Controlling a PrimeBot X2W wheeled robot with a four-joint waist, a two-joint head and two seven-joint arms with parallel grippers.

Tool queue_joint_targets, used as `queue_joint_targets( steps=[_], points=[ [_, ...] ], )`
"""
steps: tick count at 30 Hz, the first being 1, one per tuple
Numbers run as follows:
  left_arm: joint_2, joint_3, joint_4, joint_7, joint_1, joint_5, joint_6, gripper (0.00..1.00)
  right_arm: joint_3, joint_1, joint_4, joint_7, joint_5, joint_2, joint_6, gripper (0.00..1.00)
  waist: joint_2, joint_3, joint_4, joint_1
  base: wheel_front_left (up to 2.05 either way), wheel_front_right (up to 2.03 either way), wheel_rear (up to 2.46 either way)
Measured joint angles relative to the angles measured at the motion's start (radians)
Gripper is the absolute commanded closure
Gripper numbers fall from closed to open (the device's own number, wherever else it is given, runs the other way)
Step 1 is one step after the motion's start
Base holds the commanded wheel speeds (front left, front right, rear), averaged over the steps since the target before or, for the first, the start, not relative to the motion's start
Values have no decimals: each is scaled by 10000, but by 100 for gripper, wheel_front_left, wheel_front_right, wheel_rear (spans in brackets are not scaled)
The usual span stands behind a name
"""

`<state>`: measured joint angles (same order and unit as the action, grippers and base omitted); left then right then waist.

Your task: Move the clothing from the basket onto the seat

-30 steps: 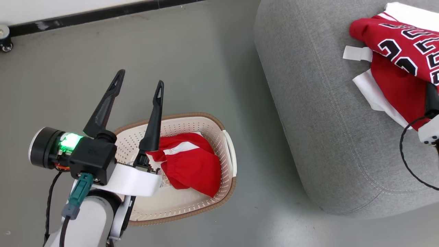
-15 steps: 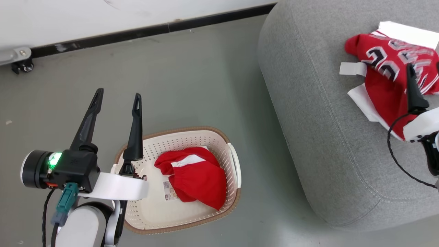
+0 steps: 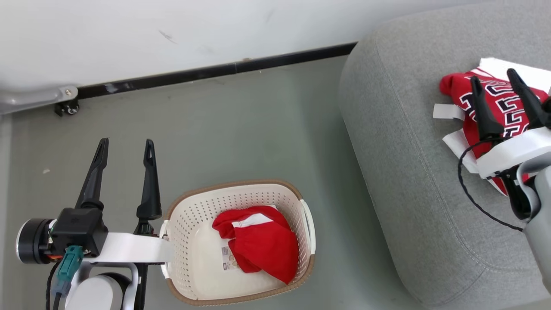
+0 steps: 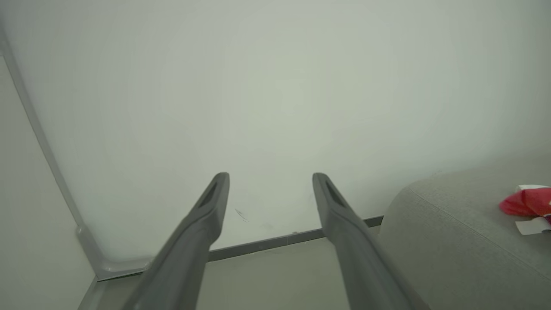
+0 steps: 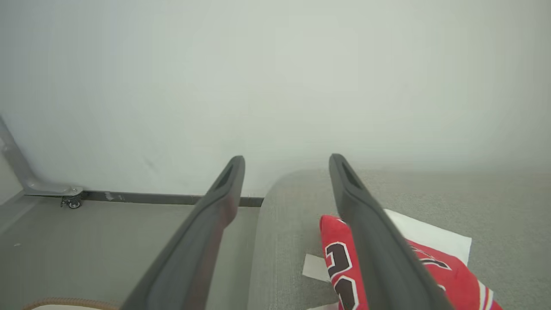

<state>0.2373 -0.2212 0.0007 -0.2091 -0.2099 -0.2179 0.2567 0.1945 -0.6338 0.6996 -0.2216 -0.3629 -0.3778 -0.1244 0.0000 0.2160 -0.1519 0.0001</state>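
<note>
My left gripper [image 3: 126, 142] hangs just left of the basket [image 3: 241, 185], its 2 fingers spread wide with nothing between them. My right gripper [image 3: 493, 75] is well to the basket's right, over the jersey [image 3: 454, 84] lying on the sofa [image 3: 409, 150], fingers apart and empty. 1 red garment [image 3: 262, 245] with a white stripe lies crumpled inside the basket.

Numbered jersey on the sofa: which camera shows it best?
Head view: the jersey lies mostly in view on the sofa, crossed by the right hand. The right wrist view catches its near part beside a finger; the left wrist view, a red corner.
</note>
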Motion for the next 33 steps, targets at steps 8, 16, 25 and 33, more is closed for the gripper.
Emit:
queue_joint_targets(
  steps=[8,16,25,33],
  points=[
    [75,100,441,-69,488,-36,119,0,56,401,-811,-75,-113,652,0,0,0,-617,278,0,0,0,0],
    [56,63,704,-69,683,-69,157,0,159,924,-1503,-165,-10,1221,0,0,0,-1167,493,0,0,0,0],
    [-17,-132,1145,-75,1103,-84,102,0,146,1851,-2038,-174,464,2017,0,0,0,-1827,727,0,0,0,0],
    [-176,-257,1478,-119,1383,-176,17,0,-84,2954,-2109,-174,746,2483,0,0,0,-2351,818,0,0,0,0]
  ],
)
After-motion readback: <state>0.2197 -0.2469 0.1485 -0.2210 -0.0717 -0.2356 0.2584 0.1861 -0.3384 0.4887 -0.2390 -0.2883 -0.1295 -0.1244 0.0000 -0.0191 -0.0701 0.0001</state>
